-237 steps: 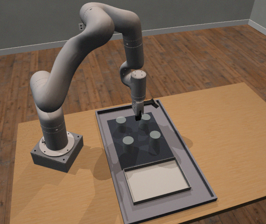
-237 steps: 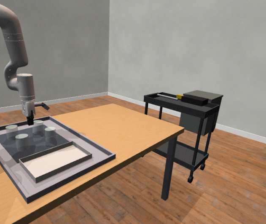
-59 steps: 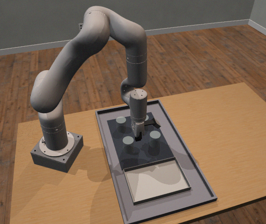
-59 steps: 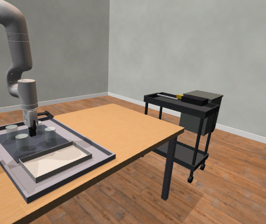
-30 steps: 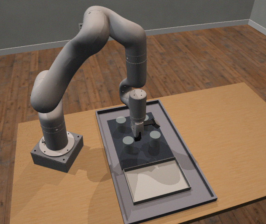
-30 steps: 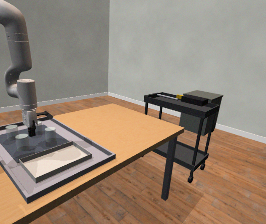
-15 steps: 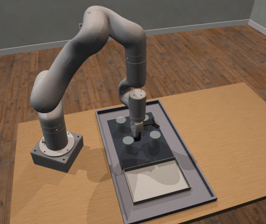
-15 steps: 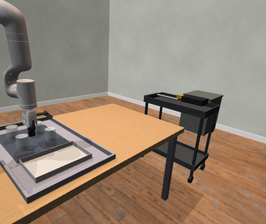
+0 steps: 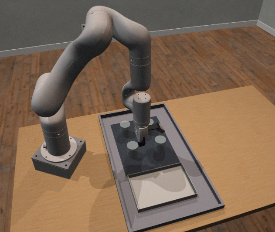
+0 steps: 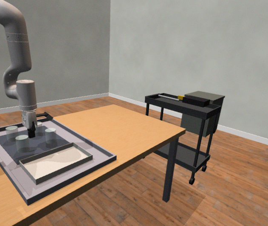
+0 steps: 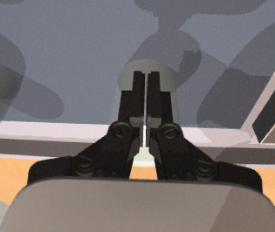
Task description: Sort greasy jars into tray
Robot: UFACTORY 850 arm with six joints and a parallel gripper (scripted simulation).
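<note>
One claw (image 9: pixel 141 144) (image 10: pixel 31 136) (image 11: pixel 146 88) points downward, fingers together, between jars (image 9: pixel 160 139) (image 10: pixel 22 143) (image 11: pixel 168 78).

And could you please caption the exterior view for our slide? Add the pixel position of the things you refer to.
Closed hand (image 9: pixel 141 144) (image 10: pixel 31 136) (image 11: pixel 146 88) low among four upturned glass jars.

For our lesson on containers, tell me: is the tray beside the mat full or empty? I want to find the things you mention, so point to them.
Empty: its pale floor (image 9: pixel 157 192) (image 10: pixel 53 165) shows bare inside the rims, with only shadows.
</note>
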